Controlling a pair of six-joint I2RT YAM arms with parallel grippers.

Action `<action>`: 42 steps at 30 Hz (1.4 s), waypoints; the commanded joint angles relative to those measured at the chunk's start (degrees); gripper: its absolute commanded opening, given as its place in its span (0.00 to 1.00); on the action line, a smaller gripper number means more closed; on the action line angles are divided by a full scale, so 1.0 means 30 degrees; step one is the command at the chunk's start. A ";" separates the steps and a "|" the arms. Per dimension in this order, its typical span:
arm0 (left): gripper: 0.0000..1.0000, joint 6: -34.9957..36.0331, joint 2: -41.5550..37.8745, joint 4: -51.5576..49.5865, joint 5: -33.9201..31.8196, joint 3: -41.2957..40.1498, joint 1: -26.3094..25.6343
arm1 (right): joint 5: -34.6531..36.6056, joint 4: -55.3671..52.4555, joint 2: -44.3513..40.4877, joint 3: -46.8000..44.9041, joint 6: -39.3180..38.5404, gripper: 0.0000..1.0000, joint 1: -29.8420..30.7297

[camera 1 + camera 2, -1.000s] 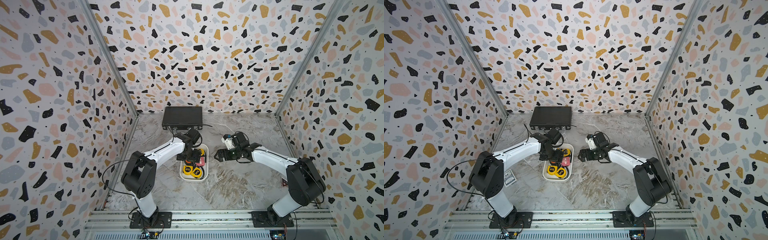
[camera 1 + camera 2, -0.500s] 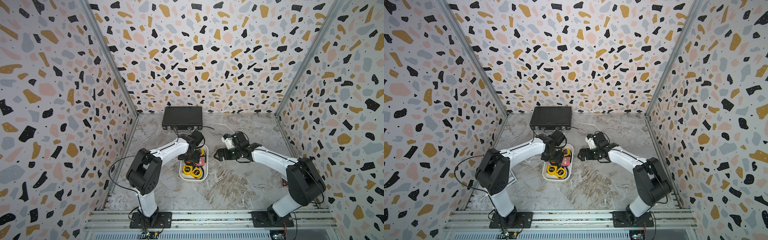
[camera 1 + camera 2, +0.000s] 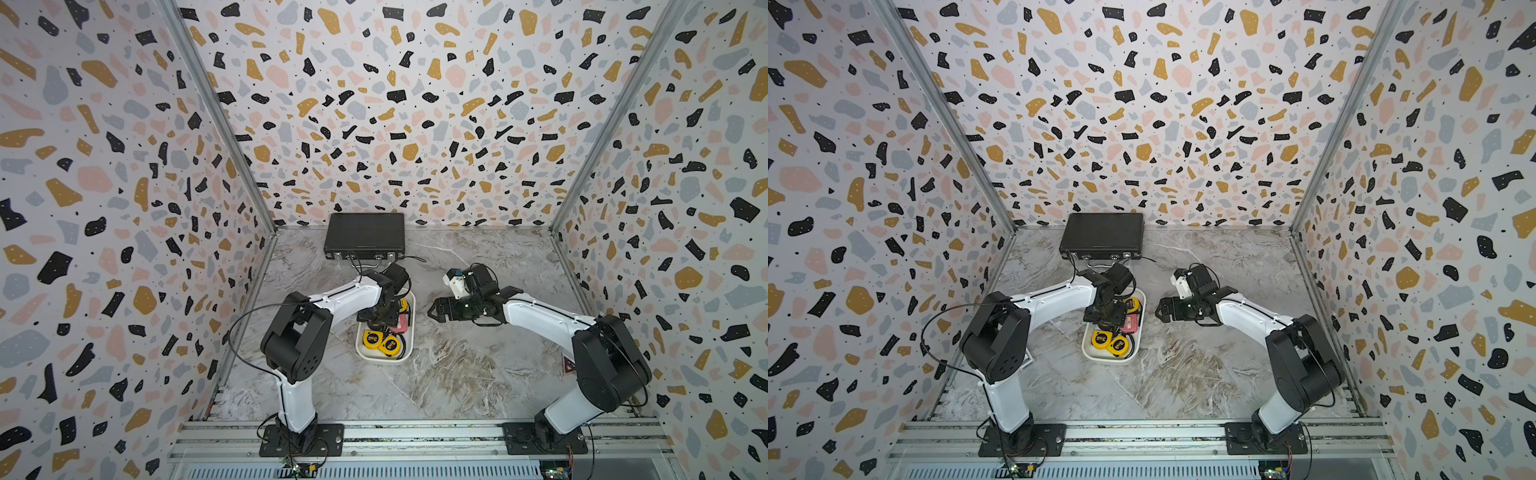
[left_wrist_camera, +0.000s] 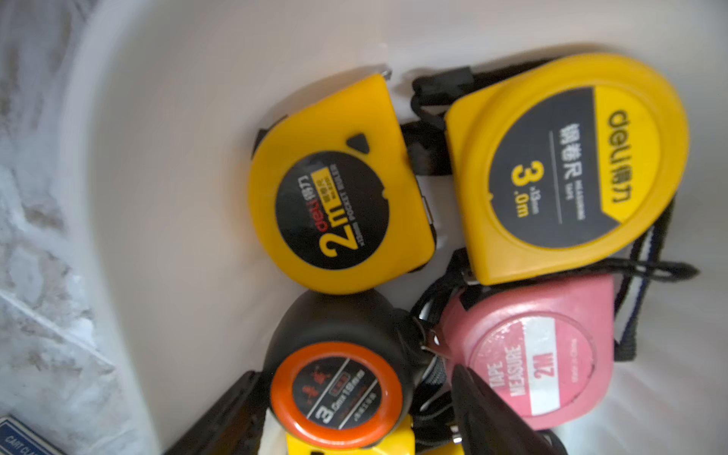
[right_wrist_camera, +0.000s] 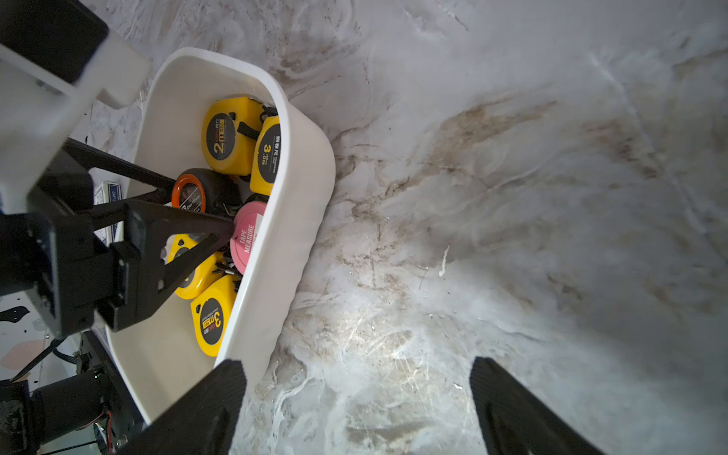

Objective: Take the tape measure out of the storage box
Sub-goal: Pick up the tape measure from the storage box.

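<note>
Left arm is down inside the storage box (image 3: 384, 358), the white lidless tub sitting mid-table in both top views. Left gripper (image 4: 346, 409) straddles the black tape measure with the orange face (image 4: 335, 394): one finger (image 4: 220, 417) is on its outer side, the other sits in the gap between it and the pink tape measure (image 4: 543, 354). Can't tell whether the pads are touching the case yet, so I won't call it a grasp. The right wrist view shows the same two fingers either side of the orange face (image 5: 189, 193).

Also in the tub: a yellow 2 m tape (image 4: 335, 189), a larger yellow 3 m tape (image 4: 563, 169) just beside it, and more yellow ones nearer the arm's wrist (image 5: 212, 315). All are packed touching, with black wrist straps tangled between them.

Right gripper (image 5: 354, 405) hangs over bare marble just beside the tub wall, jaws spread wide, holding nothing.

Black briefcase (image 3: 364, 235) sits against the back wall, not involved.

Step as I read it: the grasp on the black/orange tape, with nothing out of the tub yet. Next move calls for a firm squeeze on the case sides, then a straight vertical lift. Risks: the inner finger catching the pink one, or a strap dragging a neighbour up.
</note>
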 commanded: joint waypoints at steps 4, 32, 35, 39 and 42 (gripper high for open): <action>0.67 -0.0287 0.0308 0.0551 -0.0132 0.0080 -0.0004 | -0.0169 0.0354 -0.0026 -0.0117 0.0237 0.94 -0.0043; 0.07 -0.0990 -0.0531 0.0090 0.0216 0.0302 0.0001 | -0.0892 0.1013 -0.0278 -0.0488 0.0370 0.90 -0.0038; 0.01 -0.1585 -0.1813 -0.0141 0.0329 -0.0136 0.0001 | -0.1060 0.1369 -0.0703 -0.0766 0.0412 0.90 -0.0016; 0.00 -0.2489 -0.3570 -0.0480 0.0491 -0.0792 -0.0006 | -0.1242 0.2023 -0.1272 -0.1261 0.0654 0.91 0.0040; 0.00 -0.3221 -0.4958 -0.0782 0.0601 -0.1242 -0.0006 | -0.1289 0.2794 -0.1868 -0.1891 0.0988 0.90 0.0113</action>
